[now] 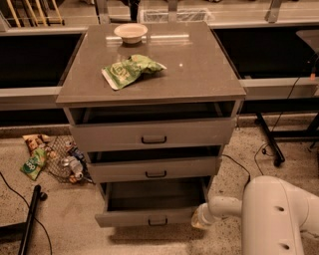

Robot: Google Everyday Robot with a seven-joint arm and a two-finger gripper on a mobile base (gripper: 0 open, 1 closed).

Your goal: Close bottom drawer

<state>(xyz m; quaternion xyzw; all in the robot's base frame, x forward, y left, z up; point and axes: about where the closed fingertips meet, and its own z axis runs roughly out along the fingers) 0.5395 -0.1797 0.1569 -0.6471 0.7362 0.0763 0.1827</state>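
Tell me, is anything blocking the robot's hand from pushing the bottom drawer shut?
Nothing visible does. The gripper sits by the right front corner of the bottom drawer, and nothing shows inside the drawer to stop it sliding in.

A pale speckled floor (65, 209) runs under a grey table (199, 74), whose smooth top carries a soft glint of dim, warm light. Behind it a long grey ledge (30, 94) crosses the room, with dark recesses above and below. Thin wooden legs (35, 12) stand at the top left. A wire basket (60, 159) of litter lies on the floor at the left, black cables (259, 154) at the right. The end effector (202, 219) sits low over the floor at the table's front right corner.
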